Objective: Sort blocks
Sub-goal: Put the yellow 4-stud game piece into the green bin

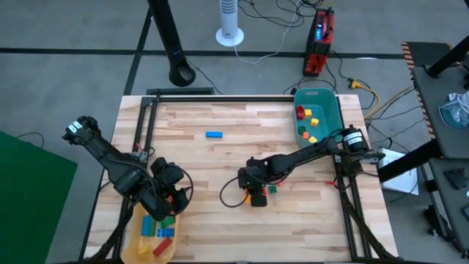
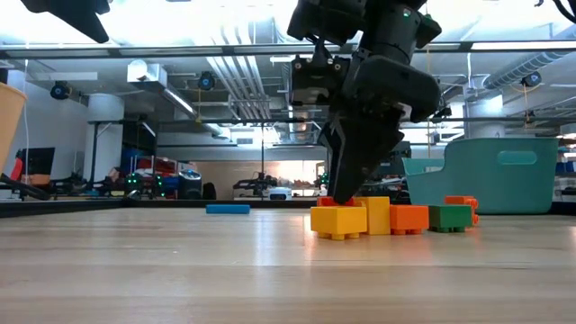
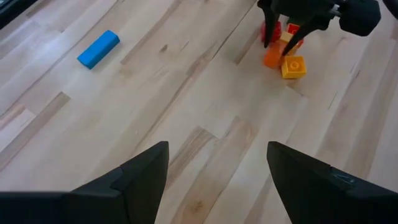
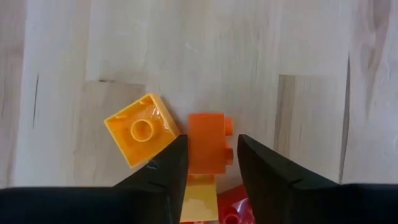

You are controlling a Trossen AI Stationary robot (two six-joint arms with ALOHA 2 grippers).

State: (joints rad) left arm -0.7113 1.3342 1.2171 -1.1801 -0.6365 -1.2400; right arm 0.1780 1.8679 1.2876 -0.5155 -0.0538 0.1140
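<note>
A small cluster of blocks lies on the table at centre right: a yellow square block point(image 4: 142, 129), an orange block point(image 4: 206, 143), a pale yellow one point(image 4: 199, 200), a red one point(image 4: 231, 210) and a green one point(image 2: 450, 216). My right gripper point(image 4: 211, 163) points down over the cluster point(image 1: 258, 192), open, with a finger on either side of the orange block. A blue bar point(image 1: 213, 135) lies alone farther back. My left gripper point(image 1: 167, 194) is open and empty above the yellow tray point(image 1: 134, 233), which holds several blocks. My right gripper comes at the orange block's two sides point(image 4: 193, 146) from above, pointing down. One finger point(image 4: 171, 163) is right against one side, and a thin gap shows at the other finger point(image 4: 258, 165). I cannot tell whether they touch it. The block lies on the table.
The teal bin point(image 1: 326, 121) at the back right holds several red, yellow and green blocks. Black frame rails run along the table's far, left and right edges. Bare wood stretches between the blue bar and the cluster.
</note>
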